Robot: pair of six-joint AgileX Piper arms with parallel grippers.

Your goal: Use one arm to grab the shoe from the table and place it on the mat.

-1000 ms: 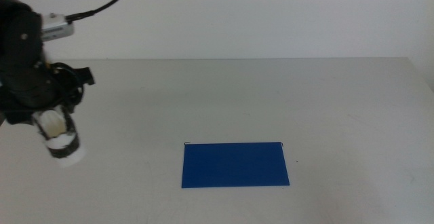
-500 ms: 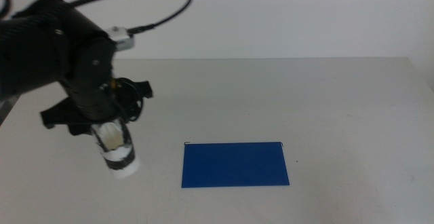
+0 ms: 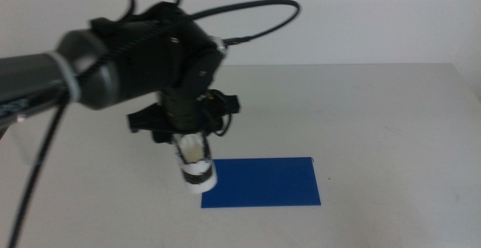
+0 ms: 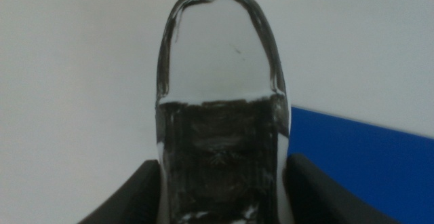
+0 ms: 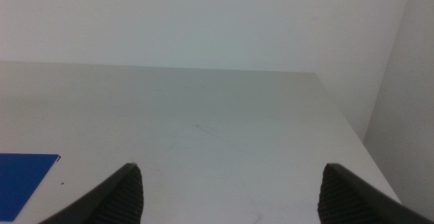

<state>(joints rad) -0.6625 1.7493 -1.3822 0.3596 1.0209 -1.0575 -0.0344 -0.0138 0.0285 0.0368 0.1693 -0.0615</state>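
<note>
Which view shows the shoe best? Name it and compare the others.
The left wrist view: the shoe fills the picture, sole toward the camera, clamped between the left gripper fingers. The middle view shows it small, hanging below the arm at the mat edge. The right wrist view shows no shoe; the right gripper waits.

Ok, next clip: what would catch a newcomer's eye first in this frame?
The big dark arm reaching in from the left of the middle view, its left gripper shut on the shoe, which hangs toe-down over the far left corner of the blue mat. In the left wrist view the shoe's sole fills the frame between the jaws. The right gripper waits open over bare table.
</note>
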